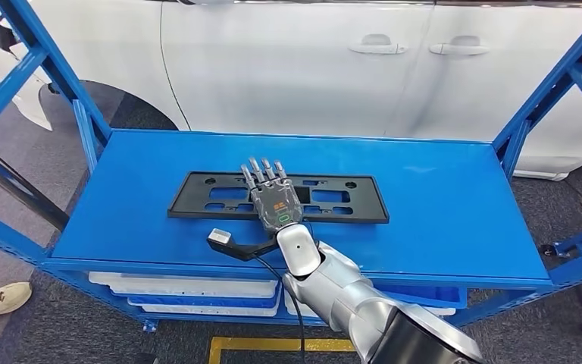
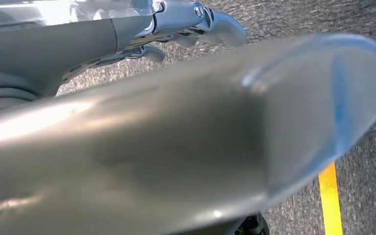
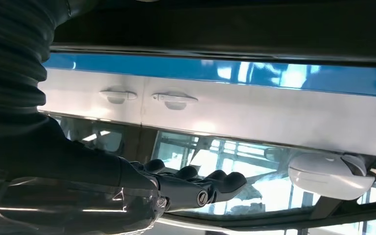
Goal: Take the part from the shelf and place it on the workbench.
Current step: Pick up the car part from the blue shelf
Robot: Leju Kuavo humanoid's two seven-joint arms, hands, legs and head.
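Head view showed the blue shelf point(image 1: 439, 197) bearing a flat black slotted part point(image 1: 197, 196), its long axis running left to right. The right hand point(image 1: 273, 193) lay on its middle, fingers straight, grasping nothing; the left hand's point(image 2: 196, 22) state was unclear.

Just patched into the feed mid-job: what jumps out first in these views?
The right hand lies fingers-forward over the middle of a flat black plastic frame on the blue shelf. Behind the shelf stands a white car, its two door handles also showing in the right wrist view. White trays sit on the level below.
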